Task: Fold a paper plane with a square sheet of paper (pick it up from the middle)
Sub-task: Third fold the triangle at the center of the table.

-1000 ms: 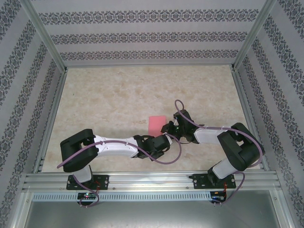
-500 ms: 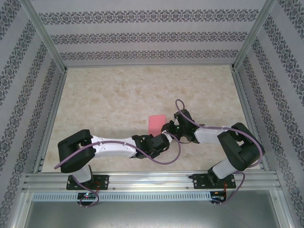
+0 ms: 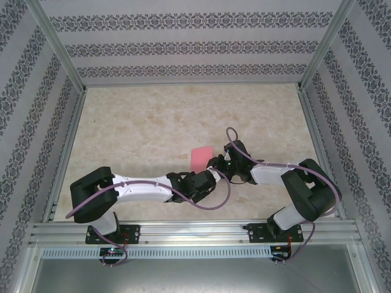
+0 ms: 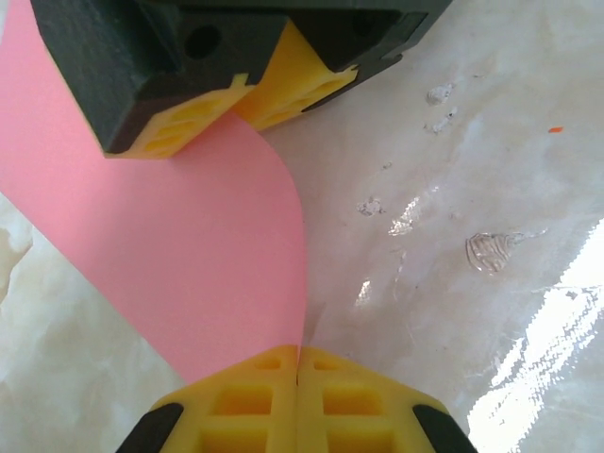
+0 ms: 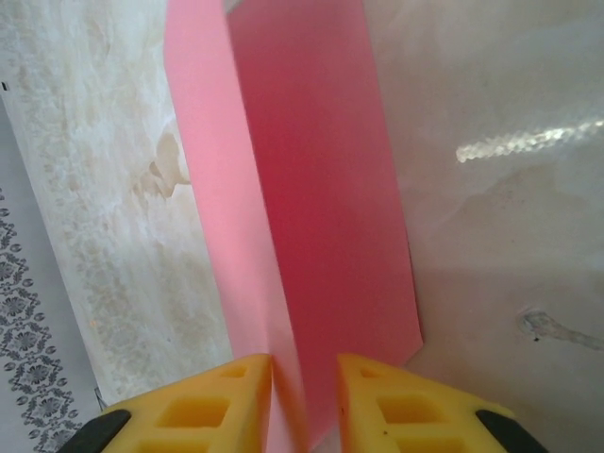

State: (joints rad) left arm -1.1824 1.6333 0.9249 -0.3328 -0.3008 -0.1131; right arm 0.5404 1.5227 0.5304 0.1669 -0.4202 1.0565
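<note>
Paper, pink and creased lengthwise, sits at the middle of the marbled surface point(image 3: 153, 116), held up between two robot arms that meet over it. In the top view the sheet of paper point(image 3: 200, 156) lies at 11 o'clock from the point where the wrists come together. The left arm point(image 3: 143, 189) reaches in from 8 o'clock and the right arm point(image 3: 269, 174) from 4 o'clock.

The left jaws are fully closed, their yellow pads point(image 4: 245, 401) pressed together on the sheet's tip at 6 o'clock in the left wrist view. From there the paper bows upward in a smooth curve to the black-and-yellow right jaws at 12 o'clock.

The right jaws stand slightly apart with the folded edge between their pads point(image 5: 203, 415). The paper runs close along the pad at 7 o'clock, and a gap shows beside the other pad. That stretch is blurred, so whether either pad touches the paper cannot be told.

From above, the wrists cover the sheet's near edge. In the left wrist view its upper part is hidden behind the right jaws and its 9 o'clock side is cut off by the frame. Glare and a scuff point(image 4: 491, 250) mark the surface at 3 o'clock.
</note>
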